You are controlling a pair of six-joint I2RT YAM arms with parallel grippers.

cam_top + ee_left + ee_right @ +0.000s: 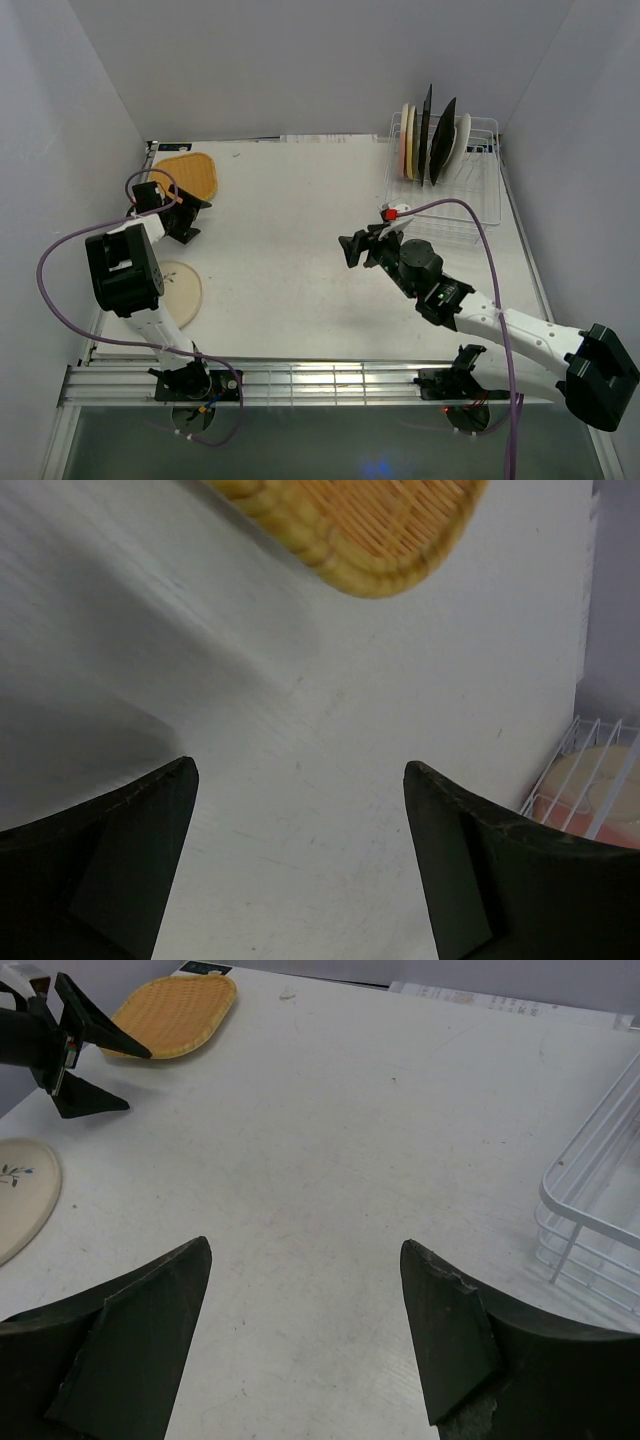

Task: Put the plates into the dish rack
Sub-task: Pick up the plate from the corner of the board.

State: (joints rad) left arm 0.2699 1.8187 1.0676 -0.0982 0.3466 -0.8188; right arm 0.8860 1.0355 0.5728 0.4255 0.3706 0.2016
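Observation:
The white wire dish rack (480, 190) stands at the back right and holds several upright plates, cream and pink ones (408, 140), two black ones (441, 140) and a white one (461, 138). The square orange ribbed plate (187, 175) lies flat at the back left. It also shows in the left wrist view (370, 530) and in the right wrist view (175, 1015). A cream floral plate (182, 292) lies at the near left, partly hidden by the left arm. My left gripper (203, 220) is open and empty, just in front of the orange plate. My right gripper (360, 240) is open and empty over mid-table.
The rack's near part (590, 1200) has bare wire slots. White walls close in the table on the left, back and right. A metal rail (320, 382) with the arm bases runs along the near edge. The rack corner with a pink-cream plate (598, 800) shows in the left wrist view.

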